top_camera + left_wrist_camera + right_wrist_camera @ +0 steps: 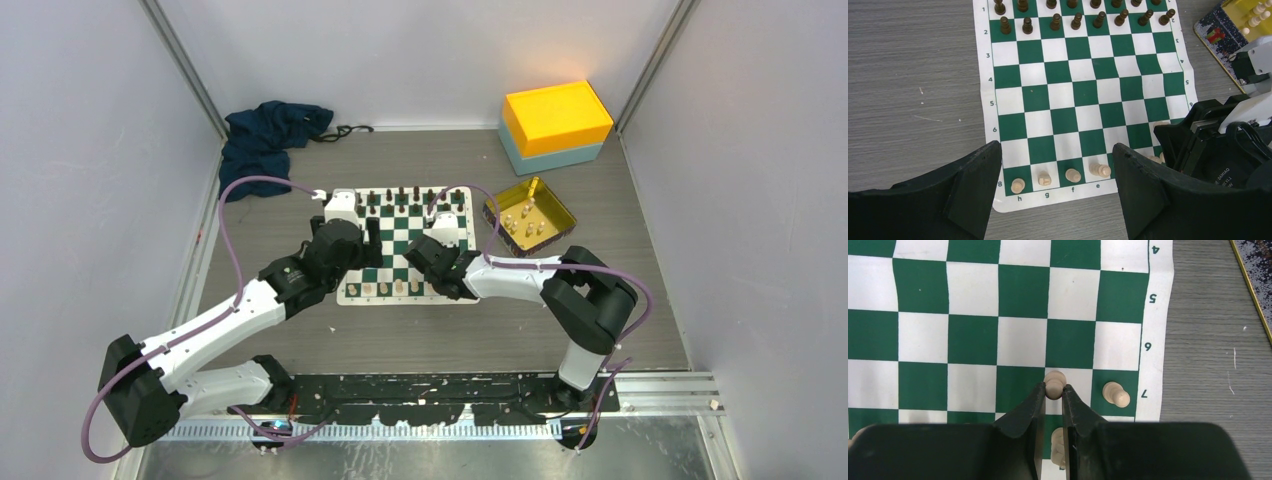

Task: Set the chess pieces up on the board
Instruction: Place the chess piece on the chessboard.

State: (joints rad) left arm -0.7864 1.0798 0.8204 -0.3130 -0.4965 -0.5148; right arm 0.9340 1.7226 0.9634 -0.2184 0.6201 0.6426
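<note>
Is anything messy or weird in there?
A dark blue cloth lies crumpled in the far left corner of the table, away from the board. It has no clear part in the chess setup. Nothing looks spilled or broken.

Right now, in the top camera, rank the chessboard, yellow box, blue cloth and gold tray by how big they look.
Largest: the chessboard, clearly.
Next: the blue cloth and the yellow box look about alike, so I won't rank them.
Smallest: the gold tray.
</note>
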